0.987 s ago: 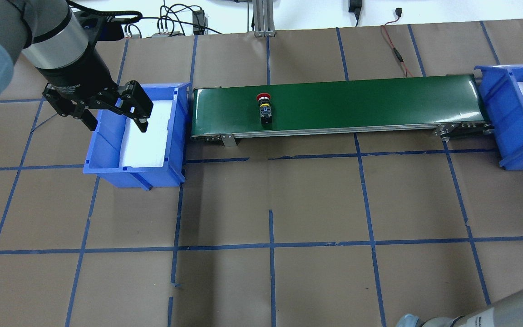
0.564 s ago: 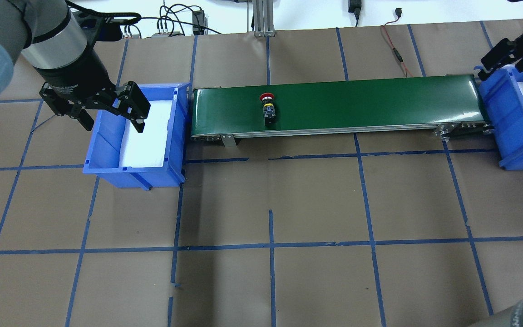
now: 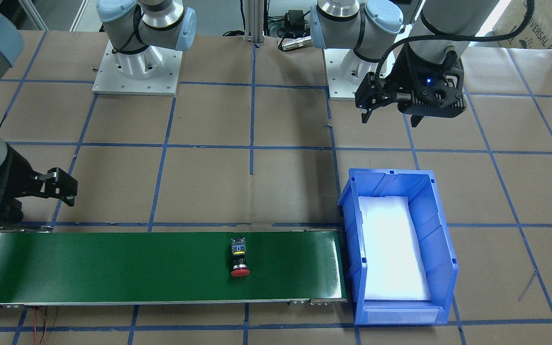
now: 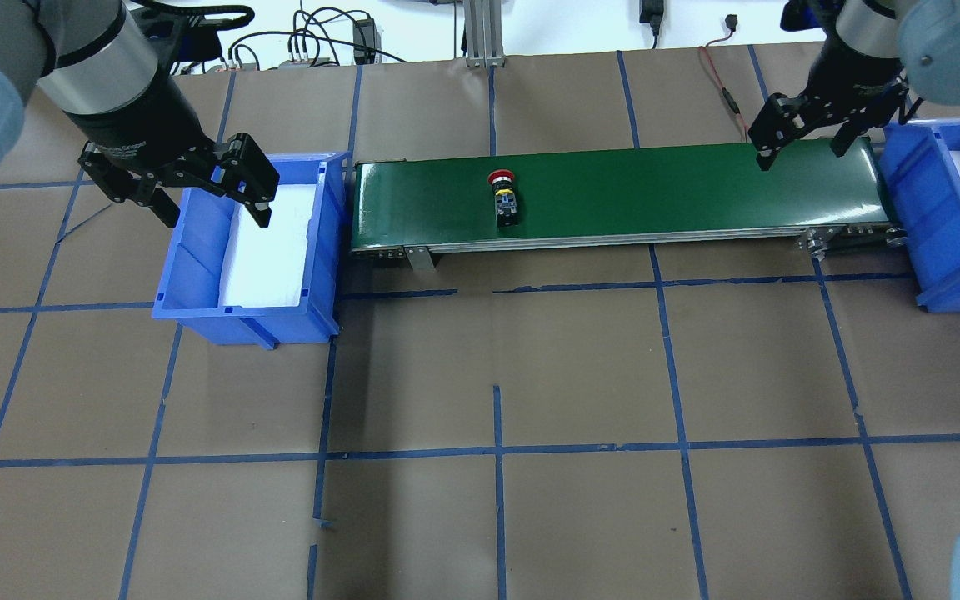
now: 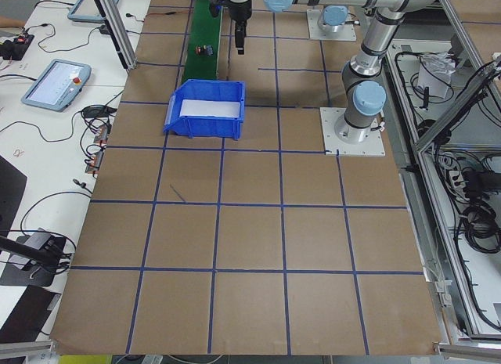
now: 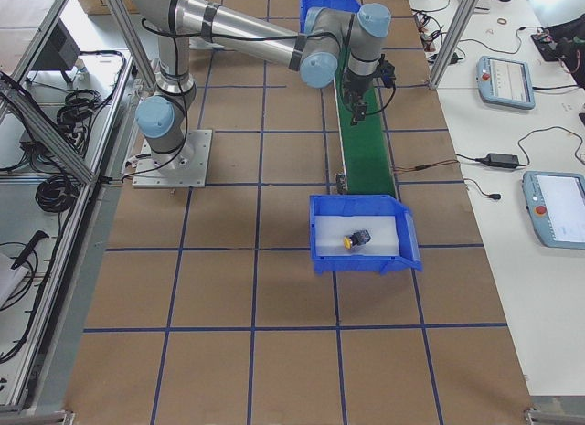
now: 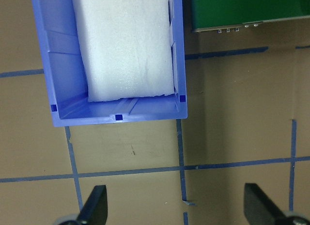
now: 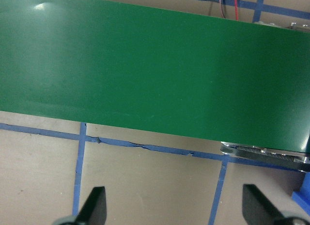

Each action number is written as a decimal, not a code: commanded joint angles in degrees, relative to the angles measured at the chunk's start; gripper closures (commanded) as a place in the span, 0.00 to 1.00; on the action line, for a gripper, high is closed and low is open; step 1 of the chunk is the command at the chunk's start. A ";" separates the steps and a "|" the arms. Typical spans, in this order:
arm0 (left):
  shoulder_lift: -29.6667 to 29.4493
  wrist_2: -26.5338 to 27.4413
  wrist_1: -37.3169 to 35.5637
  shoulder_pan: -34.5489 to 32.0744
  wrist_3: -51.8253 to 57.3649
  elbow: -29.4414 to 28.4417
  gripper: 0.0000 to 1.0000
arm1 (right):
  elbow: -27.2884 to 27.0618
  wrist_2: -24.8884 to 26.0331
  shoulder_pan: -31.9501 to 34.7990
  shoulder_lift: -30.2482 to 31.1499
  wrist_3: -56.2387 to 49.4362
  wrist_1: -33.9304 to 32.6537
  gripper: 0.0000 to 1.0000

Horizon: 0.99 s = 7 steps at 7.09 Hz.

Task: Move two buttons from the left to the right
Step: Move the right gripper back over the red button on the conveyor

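Black fingers spread wide and holding nothing, the left claw hangs high near the left blue bin, which is lined with white foam. The right claw, likewise released, hovers over the right end of the green conveyor belt. The red button lies on its side on the belt, left of the middle, with only open belt between it and the right claw. The yellow button rests inside the right blue bin on the brown paper-covered counter.
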<state>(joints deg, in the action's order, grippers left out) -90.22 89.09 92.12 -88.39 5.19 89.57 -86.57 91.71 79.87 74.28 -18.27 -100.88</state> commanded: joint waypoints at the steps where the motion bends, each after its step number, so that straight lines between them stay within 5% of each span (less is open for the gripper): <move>1: -1.80 -0.32 -1.95 -0.12 -0.35 -0.27 0.00 | -0.26 1.36 5.36 0.07 8.58 -0.02 0.00; 7: -3.21 2.82 -1.86 -2.48 -3.52 -2.20 0.00 | 2.54 0.41 15.12 -0.18 12.56 -7.22 0.00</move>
<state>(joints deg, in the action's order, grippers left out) -93.06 89.81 90.44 -89.59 2.39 87.90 -85.07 92.29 93.14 74.66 -6.04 -106.85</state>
